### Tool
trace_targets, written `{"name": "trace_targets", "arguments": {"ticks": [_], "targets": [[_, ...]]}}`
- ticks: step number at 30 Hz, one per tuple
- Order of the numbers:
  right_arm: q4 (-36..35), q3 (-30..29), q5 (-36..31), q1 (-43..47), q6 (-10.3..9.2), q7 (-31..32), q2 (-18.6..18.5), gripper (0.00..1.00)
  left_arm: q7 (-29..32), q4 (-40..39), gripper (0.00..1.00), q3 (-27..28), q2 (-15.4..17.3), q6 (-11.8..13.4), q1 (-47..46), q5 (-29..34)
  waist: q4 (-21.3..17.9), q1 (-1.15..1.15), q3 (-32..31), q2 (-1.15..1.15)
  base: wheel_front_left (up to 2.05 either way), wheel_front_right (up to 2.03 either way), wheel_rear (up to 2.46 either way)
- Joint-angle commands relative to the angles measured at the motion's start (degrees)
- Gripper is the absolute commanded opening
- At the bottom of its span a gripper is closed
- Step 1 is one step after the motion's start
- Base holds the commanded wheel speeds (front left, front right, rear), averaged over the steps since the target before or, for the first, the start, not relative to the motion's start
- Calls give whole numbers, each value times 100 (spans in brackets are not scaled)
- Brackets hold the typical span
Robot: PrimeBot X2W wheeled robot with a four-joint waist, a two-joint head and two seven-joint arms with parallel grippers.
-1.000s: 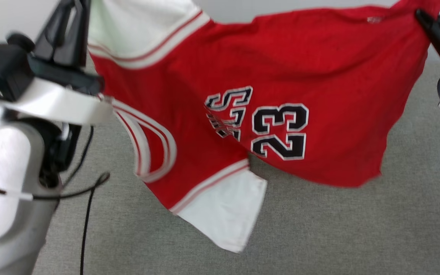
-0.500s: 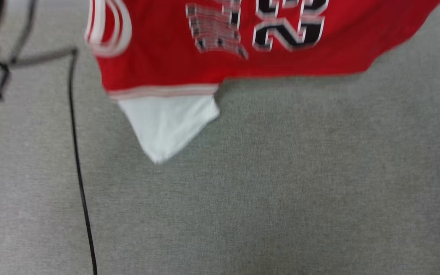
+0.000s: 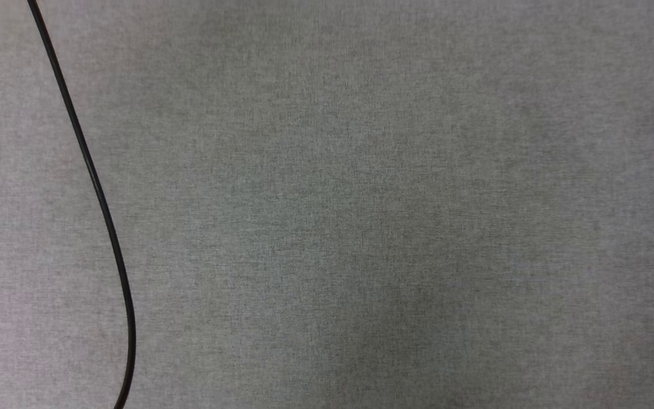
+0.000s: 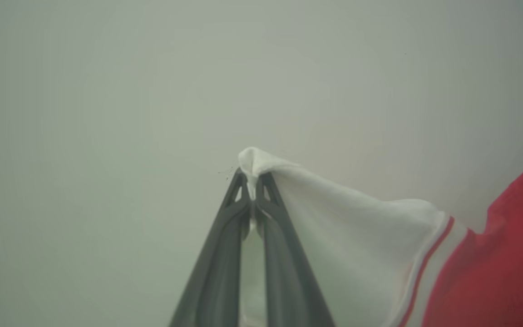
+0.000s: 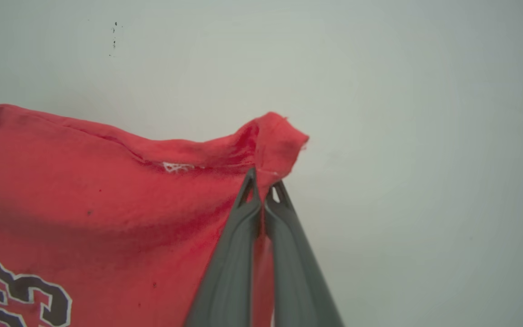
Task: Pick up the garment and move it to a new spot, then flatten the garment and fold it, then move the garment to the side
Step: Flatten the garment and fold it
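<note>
Left wrist view: left pincer (image 4: 253, 180) grips the garment (image 4: 357, 236); right pincer (image 5: 265, 184) likewise.

Your head camera tilts steeply down, so the whole view slides, and your grippers move the garment too. The garment (image 5: 84, 190) climbs that view step by step, and you now face the grey cloth surface (image 3: 361, 227), with the black cable (image 3: 103, 204) curving down its left side

A grey woven surface (image 3: 361, 227) spreads evenly left to right and near to far, perhaps a carpet or a cloth-covered table. Soft light falls on it, slightly darker toward the middle. A plain pale wall (image 4: 107, 91) bears a few small dark specks (image 5: 114, 41).
</note>
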Motion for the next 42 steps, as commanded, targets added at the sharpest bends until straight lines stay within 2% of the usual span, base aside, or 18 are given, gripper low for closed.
{"name": "trace_targets", "arguments": {"ticks": [1, 7, 11, 20, 29, 42], "targets": [[217, 105, -2, -212, -7, -143, 34, 0, -37, 193, 0, -41, -36, -8, -196, 11, 18, -1, 128, 0, 0, 0, 0], [731, 422, 148, -380, -6, -423, 111, 0, -252, 579, 0, -147, -94, -44, -166, -87, 53, -1, 288, 0, 0, 0, 0], [1053, 716, 369, -67, -7, -704, 155, 0, -500, 757, 0, -167, -107, -48, 171, -198, 41, -1, 331, 0, 0, 0, 0], [1350, 1340, 1035, 876, -7, -1221, 195, 0, -931, 697, 0, -219, -228, 51, 1612, -404, 102, -1, 266, 0, 0, 0, 0], [1143, 1998, 1505, 2207, -7, -1642, -82, 0, -1037, -137, 0, -121, -56, 323, 3599, -523, 156, -1, -156, 0, 0, 0, 0], [409, 2530, 2217, 4590, -7, -2059, -667, 0, -868, -1596, 0, -247, 137, 991, 6928, -835, 262, -1, -1242, 0, 0, 0, 0]]}}
